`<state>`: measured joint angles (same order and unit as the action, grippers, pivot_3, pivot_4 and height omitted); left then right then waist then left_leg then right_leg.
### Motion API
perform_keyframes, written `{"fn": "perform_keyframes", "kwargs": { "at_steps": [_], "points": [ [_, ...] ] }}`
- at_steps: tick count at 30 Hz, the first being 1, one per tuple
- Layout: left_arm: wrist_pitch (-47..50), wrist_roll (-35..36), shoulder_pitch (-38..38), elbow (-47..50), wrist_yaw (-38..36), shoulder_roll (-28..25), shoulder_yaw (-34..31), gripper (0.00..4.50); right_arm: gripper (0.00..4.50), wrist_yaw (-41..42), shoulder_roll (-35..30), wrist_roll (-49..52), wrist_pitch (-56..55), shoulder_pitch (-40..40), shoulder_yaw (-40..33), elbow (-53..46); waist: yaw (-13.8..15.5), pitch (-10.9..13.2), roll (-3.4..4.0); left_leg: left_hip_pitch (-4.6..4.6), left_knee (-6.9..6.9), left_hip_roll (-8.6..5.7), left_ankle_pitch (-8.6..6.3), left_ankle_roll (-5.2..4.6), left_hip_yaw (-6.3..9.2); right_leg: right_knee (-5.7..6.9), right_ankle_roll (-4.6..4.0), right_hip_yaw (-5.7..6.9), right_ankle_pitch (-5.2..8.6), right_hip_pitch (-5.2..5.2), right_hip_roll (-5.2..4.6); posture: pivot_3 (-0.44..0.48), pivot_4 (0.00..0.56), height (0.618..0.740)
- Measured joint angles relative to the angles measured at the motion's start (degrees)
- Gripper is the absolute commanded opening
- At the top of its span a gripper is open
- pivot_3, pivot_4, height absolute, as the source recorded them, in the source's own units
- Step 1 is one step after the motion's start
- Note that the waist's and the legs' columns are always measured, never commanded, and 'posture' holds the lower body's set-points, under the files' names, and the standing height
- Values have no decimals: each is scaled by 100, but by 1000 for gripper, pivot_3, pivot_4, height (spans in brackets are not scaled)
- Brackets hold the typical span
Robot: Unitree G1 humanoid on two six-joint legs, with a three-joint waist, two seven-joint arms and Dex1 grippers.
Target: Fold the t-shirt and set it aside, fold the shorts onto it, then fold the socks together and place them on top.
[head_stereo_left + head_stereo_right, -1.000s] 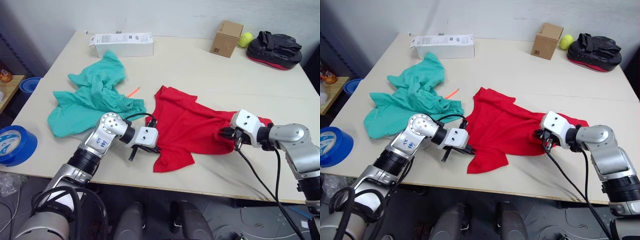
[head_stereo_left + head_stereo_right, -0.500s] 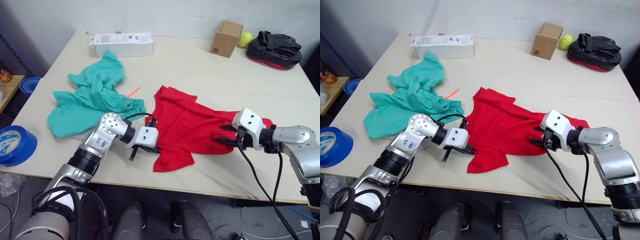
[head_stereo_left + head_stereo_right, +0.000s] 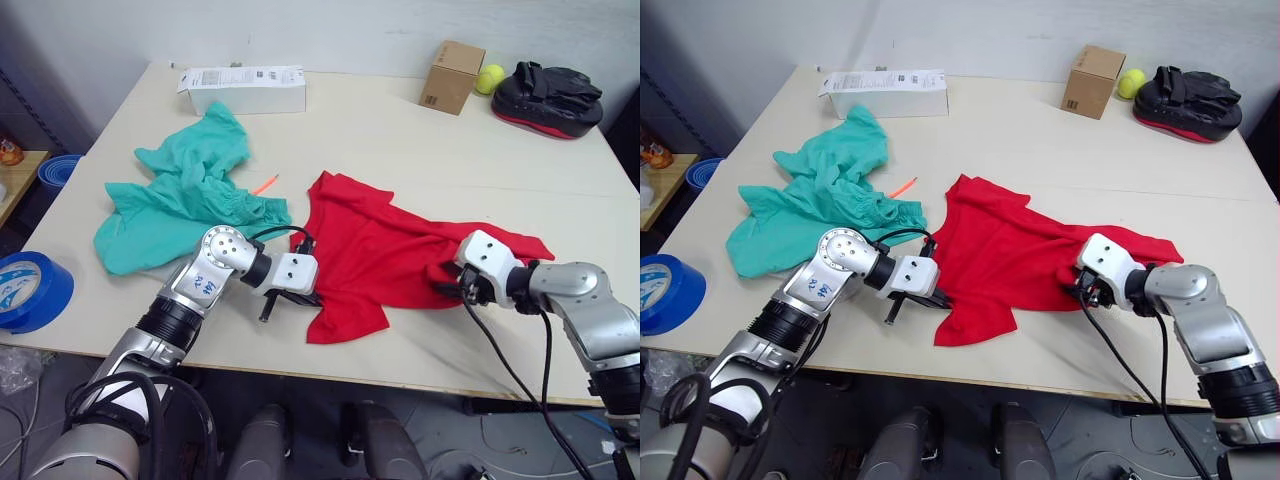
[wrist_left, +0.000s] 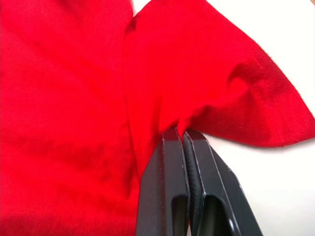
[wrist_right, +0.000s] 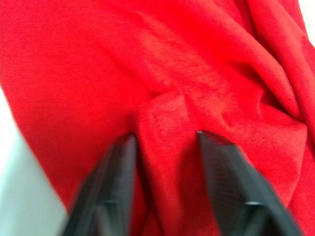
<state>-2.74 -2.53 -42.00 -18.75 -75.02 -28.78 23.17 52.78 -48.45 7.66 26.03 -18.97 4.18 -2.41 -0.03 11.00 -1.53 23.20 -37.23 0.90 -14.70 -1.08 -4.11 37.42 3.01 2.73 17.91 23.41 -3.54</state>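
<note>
Two end effectors were engaged with the t-shirt (image 3: 385,255), which lay crumpled and unfolded near the front edge of the bench (image 3: 400,130), roughly midway between its left and right sides. The left end effector (image 4: 183,137) was clenched on the t-shirt, its fingers pressed together on a pinch of red cloth where a short sleeve meets the body, at the garment's left front part. The right end effector (image 5: 165,140) was released: its two fingers stood apart with a raised ridge of red cloth between them, at the garment's right front hem, and no grip was held there at that moment.

The t-shirt's long axis ran left to right, roughly parallel to the bench's front edge, with one arm at each end of it. Each end effector was therefore the nearer one for its own end. The coming move appeared to depend on the right fingers closing on the ridge between them, so that both ends could be drawn apart along that axis to spread the cloth flat.

The shorts (image 3: 175,205) lay in a loose heap toward the left edge of the bench, apart from the t-shirt and untouched. Folding had not begun.
</note>
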Motion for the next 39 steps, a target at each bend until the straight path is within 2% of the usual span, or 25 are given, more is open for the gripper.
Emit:
{"fn": "perform_keyframes", "kwargs": {
  "at_steps": [2, 3, 8, 12, 16, 20, 25, 30, 39],
  "points": [
    [10, 1, 0, 0, 0, 0, 0, 0, 220, -43, 53, 0, -25, -22, 0, 47, 0, 0, 0, 0, 0, 0, 0, 0, 0, 0, 0, 0, 0, 0, 0, 0, 150, 740],
    [11, 1, 0, 0, 0, -1, -1, 0, 51, -67, 96, 3, -34, -22, -1, 52, 0, 0, 0, 0, 0, 0, 0, 0, 0, 0, 0, 0, 0, 0, 0, 0, 150, 740],
    [22, 6, 2, 9, 4, -5, -3, 0, 51, -117, 156, 202, 170, -10, -151, 3, 1, 0, 0, 0, 0, 0, 0, 0, 0, 0, 0, 0, 0, 0, 0, 0, 150, 740],
    [316, 176, 174, 237, -27, -66, -99, 0, 51, -104, 145, 759, 685, 283, -942, -371, 4, 0, 0, 1, 5, 1, 0, 0, 2, -1, 0, 0, 0, 0, 0, 0, 150, 740],
    [828, 560, 470, 677, -188, -308, -323, 0, 51, 179, -74, 1654, 1415, 1066, -2152, -883, 12, 0, 1, 2, 8, 1, 0, 0, 4, -5, 0, 1, 0, -1, -2, 0, 150, 740],
    [1159, 821, 785, 1066, -294, -622, -533, 0, 51, 620, -251, 2325, 1834, 2279, -3570, -1281, 31, 0, 1, -2, 11, 2, -1, -1, 12, -13, 0, 4, 0, -10, -3, 0, 150, 740],
    [1645, 1148, 1009, 1485, -342, -796, -715, 0, 51, 920, -112, 2430, 1611, 3599, -4399, -1317, 16, 0, 2, -7, 12, 2, -1, -1, 11, -16, 0, 2, 0, -14, -4, 0, 150, 740],
    [1808, 1264, 1218, 1618, -342, -918, -742, 0, 51, 1213, 144, 2113, 747, 4611, -4458, -1273, -7, -3, 7, -9, 16, 2, -2, 0, 10, -18, -2, 1, 2, -14, -2, 0, 150, 740],
    [1980, 1446, 1494, 1875, -386, -1160, -743, 0, 51, 1142, 144, 1659, -125, 4637, -4198, -821, 15, -6, 12, -10, 24, 2, -3, 1, 12, -30, -6, 0, 4, -15, -3, 0, 150, 740]
  ]
}}
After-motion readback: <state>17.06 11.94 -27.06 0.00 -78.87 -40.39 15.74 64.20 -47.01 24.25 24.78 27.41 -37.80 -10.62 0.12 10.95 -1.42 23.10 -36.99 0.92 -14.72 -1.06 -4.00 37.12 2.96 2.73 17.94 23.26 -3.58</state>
